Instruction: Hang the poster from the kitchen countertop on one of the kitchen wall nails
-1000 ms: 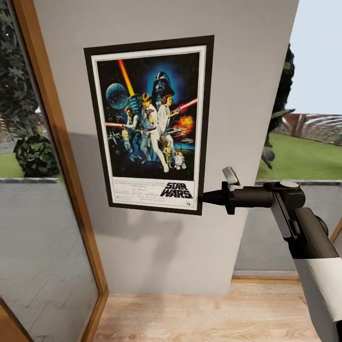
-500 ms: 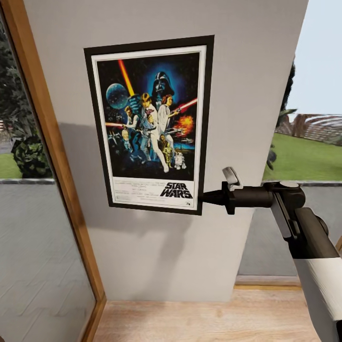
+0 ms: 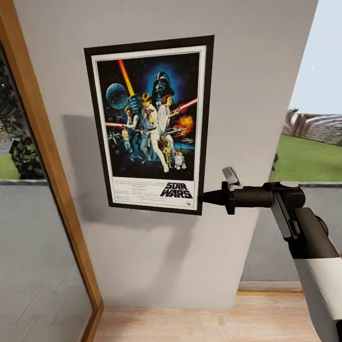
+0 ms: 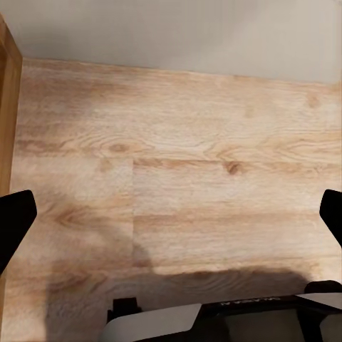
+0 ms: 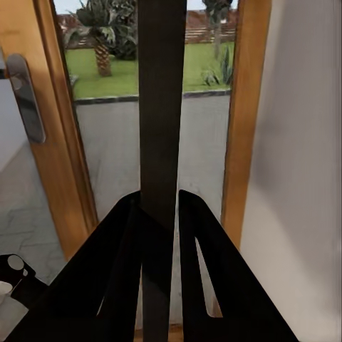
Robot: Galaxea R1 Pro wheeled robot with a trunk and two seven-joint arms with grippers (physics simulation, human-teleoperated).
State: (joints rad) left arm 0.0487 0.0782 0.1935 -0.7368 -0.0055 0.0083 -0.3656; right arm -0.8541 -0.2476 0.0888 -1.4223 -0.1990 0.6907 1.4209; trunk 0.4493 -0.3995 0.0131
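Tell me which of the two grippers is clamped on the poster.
The right gripper: its fingers are shut on the poster at its lower right frame edge. The left gripper is open, holding nothing, over the wooden floor.

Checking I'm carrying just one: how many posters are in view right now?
1. The poster is held before the grey wall, the right gripper clamping its lower right edge. No second one shows.

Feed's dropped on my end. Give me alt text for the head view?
The tall black-framed Star Wars poster is held upright before a grey wall panel, its lower right edge pinched by the right tool. A wooden door frame stands left, light wood floor below.
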